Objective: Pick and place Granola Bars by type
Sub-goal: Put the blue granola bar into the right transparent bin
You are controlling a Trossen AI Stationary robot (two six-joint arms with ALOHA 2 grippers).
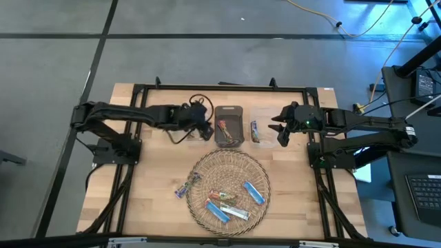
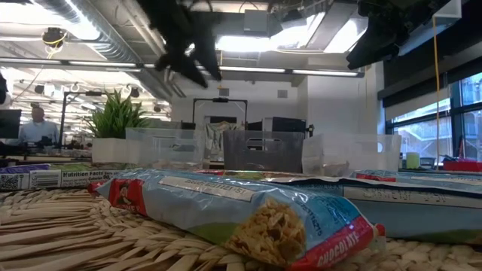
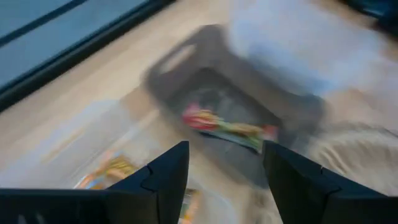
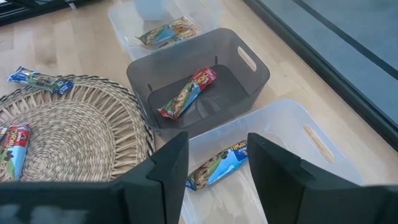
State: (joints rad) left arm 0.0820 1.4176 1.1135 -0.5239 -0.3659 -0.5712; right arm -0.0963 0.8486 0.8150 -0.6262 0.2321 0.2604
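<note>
Several granola bars lie on a round woven tray (image 1: 227,165): blue ones (image 1: 253,193) (image 1: 217,210) and a red-green one (image 1: 224,198). Another bar (image 1: 186,187) rests on the table at the tray's left rim. A red bar (image 4: 186,93) lies in the grey bin (image 1: 229,110). A blue bar (image 4: 219,165) sits in the right clear bin (image 1: 262,116), and two more bars (image 4: 168,31) in the left clear bin (image 4: 124,22). My left gripper (image 1: 206,131) (image 3: 225,149) hovers open and empty over the left clear bin, beside the grey bin. My right gripper (image 1: 280,134) (image 4: 217,140) hangs open and empty just right of the right clear bin.
The three bins stand side by side behind the tray, near the table's far edge. A dark cable (image 1: 196,103) loops by the left wrist. In the low view a potted plant (image 2: 117,117) and a person (image 2: 34,124) show in the room beyond. Bare wood lies on both sides of the tray.
</note>
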